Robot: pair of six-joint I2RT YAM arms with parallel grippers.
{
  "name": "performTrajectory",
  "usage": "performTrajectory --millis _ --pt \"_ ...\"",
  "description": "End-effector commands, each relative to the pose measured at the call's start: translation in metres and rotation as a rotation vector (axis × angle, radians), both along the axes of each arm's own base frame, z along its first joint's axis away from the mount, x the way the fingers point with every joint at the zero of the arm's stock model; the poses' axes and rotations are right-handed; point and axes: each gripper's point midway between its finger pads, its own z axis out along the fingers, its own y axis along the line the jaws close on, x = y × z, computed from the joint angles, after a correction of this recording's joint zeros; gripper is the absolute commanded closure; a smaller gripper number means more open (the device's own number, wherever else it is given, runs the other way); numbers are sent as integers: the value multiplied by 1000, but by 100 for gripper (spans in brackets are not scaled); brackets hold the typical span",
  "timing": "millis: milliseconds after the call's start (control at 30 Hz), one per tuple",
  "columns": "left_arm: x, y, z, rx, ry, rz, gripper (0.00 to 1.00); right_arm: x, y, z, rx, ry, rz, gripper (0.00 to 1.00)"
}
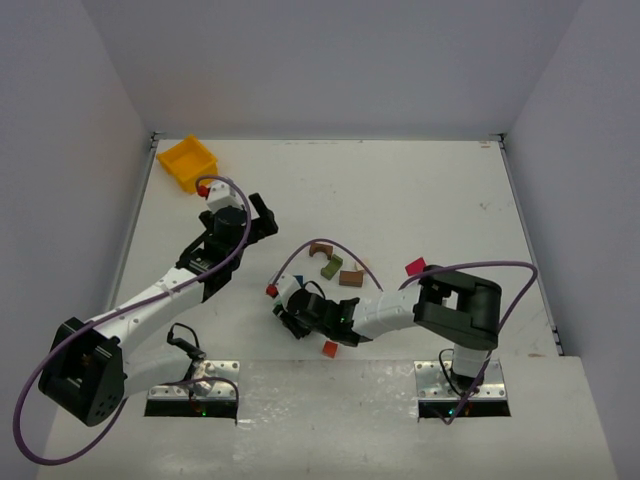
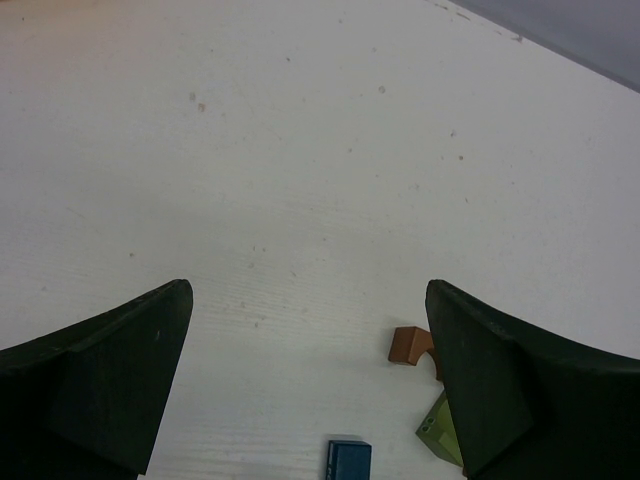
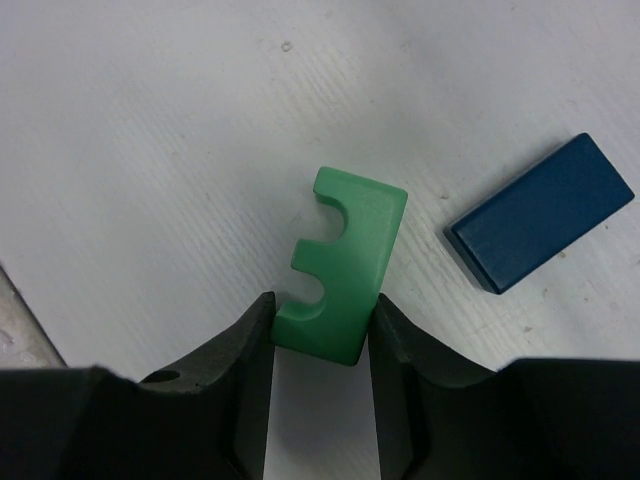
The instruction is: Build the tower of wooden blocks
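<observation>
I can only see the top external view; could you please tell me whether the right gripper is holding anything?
Observer: Yes. The right gripper is shut on one end of a green notched block.
Operator: Is anything lying close to that block?
Observer: A blue rectangular block lies flat to its right in the right wrist view, not touching it.
Operator: And is there anything in the left gripper?
Observer: No. The left gripper is open and holds nothing.
</observation>
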Motion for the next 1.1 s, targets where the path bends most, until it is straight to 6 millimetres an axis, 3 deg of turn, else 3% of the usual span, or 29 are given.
performTrajectory --millis 0,100,233,367,467,567,833,967,1067 --pt "11 -5 22 -22 -64 -16 0 11 -9 15 10 -30 -45 73" --pt "11 -12 26 -29 -72 -60 0 18 -14 39 28 -121 16 79" --pt "6 -50 38 -54 -113 -298 0 46 -37 72 80 -239 31 80" --pt "-25 -113 53 -117 -199 -720 0 62 -73 119 243 -278 77 79" --pt "-55 -142 69 -173 -291 -970 0 55 -83 142 269 -387 171 76" --pt "-81 -157 74 -222 -323 -1146 0 56 -94 156 286 -448 172 78" --pt "-95 -179 62 -346 -238 -1340 2 67 -103 193 351 -566 114 79" --pt "-88 -185 53 -378 -187 -1341 11 75 -105 198 354 -599 79 79" --pt "-90 -188 55 -404 -182 -1378 30 82 -104 198 337 -606 61 80"
